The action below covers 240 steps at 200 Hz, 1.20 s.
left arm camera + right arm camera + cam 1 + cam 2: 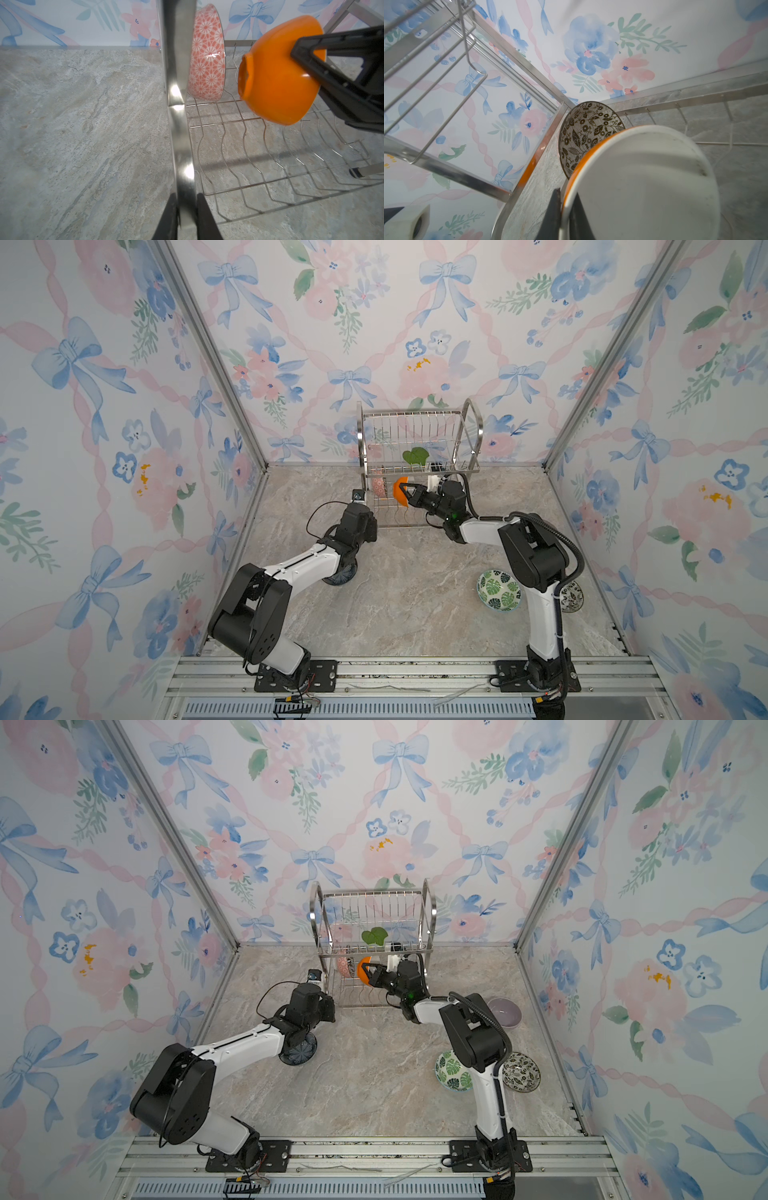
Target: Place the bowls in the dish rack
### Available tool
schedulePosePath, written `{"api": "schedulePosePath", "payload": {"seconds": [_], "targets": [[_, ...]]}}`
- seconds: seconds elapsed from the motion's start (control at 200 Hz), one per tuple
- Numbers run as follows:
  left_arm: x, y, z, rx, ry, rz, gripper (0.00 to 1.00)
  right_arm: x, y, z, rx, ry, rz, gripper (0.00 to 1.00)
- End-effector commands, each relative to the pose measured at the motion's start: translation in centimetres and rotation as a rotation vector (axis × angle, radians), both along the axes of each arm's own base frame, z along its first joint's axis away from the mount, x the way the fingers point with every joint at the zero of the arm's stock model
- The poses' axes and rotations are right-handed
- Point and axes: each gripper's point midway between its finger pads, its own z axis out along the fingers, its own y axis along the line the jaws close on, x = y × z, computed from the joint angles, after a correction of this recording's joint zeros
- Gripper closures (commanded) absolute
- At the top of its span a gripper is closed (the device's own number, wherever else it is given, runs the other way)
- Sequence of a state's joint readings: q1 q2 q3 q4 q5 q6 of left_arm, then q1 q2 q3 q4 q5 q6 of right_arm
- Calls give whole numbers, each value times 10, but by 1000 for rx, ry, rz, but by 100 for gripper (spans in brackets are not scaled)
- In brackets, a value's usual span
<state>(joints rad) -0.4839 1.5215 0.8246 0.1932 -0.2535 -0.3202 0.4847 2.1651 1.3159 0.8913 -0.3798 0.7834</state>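
Observation:
The steel dish rack [419, 435] [374, 915] stands at the back wall. My left gripper [186, 197] [372, 526] is shut on its front left leg [178, 124]. On the lower tier a pink-patterned bowl [207, 62] [379, 486] stands on edge. Beside it my right gripper [564, 193] [403, 488] is shut on the rim of the orange bowl [276, 79] [643, 182], holding it tilted just above the tier's wires. On the table lie a green leaf-print bowl [498, 590], a black-and-white floral bowl [521, 1072], a lilac bowl [505, 1012] and a dark blue bowl [299, 1052] under the left arm.
A bright green leaf-shaped thing [415, 456] shows at the rack's upper tier. Flowered walls with metal corner posts [216, 364] close the table in on three sides. An aluminium rail [415, 672] carries both arm bases along the front edge.

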Motion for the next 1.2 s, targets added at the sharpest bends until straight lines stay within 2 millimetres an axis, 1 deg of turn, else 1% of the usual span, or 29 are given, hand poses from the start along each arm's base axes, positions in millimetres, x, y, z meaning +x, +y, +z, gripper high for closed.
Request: {"api": "schedulePosePath", "payload": {"seconds": [0.0, 0.245, 0.395, 0.72, 0.885, 1.05, 1.195], "targets": [[-5, -3, -17, 45, 51, -49, 84, 9, 5, 36, 77, -107, 40, 100], [-5, -3, -16, 49, 47, -48, 84, 31, 9, 35, 146, -106, 68, 100], [-4, -4, -17, 50, 51, -52, 85, 39, 12, 33, 193, -98, 79, 100], [-4, -6, -19, 42, 56, -61, 85, 42, 20, 31, 255, -106, 103, 100], [-5, -7, -18, 41, 55, -64, 85, 44, 30, 29, 275, -99, 121, 100], [-5, -6, -16, 41, 54, -64, 85, 42, 37, 24, 282, -94, 146, 100], [-6, -7, -17, 45, 54, -67, 85, 39, 41, 27, 302, -104, 171, 100]]}}
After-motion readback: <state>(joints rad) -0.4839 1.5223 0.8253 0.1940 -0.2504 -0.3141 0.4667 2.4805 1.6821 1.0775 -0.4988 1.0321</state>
